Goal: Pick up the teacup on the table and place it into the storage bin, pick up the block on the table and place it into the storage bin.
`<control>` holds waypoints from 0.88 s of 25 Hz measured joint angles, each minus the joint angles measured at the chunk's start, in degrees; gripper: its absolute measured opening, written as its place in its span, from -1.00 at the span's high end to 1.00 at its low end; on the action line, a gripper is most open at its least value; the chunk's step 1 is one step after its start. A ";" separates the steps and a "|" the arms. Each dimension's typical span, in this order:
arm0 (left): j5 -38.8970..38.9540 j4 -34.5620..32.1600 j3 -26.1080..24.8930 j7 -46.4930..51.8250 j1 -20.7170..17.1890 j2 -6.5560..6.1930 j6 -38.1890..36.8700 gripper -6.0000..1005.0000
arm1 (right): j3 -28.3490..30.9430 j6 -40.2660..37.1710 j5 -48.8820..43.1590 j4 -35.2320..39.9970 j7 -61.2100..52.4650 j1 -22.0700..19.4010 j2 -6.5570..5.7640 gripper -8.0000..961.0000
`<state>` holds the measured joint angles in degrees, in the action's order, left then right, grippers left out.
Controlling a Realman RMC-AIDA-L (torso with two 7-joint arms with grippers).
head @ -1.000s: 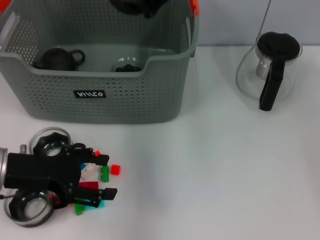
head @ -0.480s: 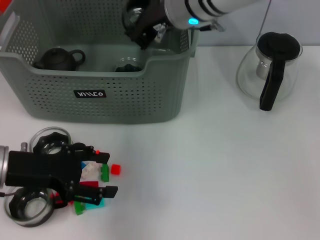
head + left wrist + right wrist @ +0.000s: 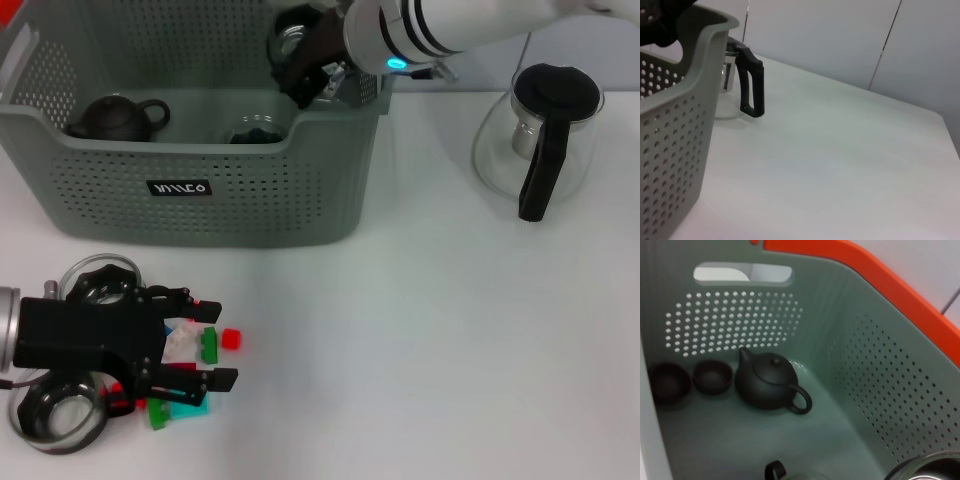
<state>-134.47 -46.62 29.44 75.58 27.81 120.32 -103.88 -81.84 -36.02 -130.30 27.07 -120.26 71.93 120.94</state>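
Right gripper (image 3: 308,68), closed on what appears to be the glass teacup (image 3: 290,40), has advanced over the bin (image 3: 200,215), whose floor now lies beneath it, so release seems next; left gripper (image 3: 212,347) hangs wide open, blocks (image 3: 185,345) between its fingers.

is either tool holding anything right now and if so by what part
The right tool, over the storage bin, grips a glass teacup, seemingly at its rim. The left tool is open over the blocks, holding nothing.
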 joint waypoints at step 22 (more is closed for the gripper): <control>0.00 0.12 0.00 0.00 0.14 0.06 0.00 -0.76 | -1.98 2.11 -0.04 -1.94 -0.02 -0.06 0.08 0.71</control>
<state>-134.47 -46.49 29.44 75.58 27.95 120.38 -103.88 -83.82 -33.92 -130.34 25.14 -120.27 71.87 121.02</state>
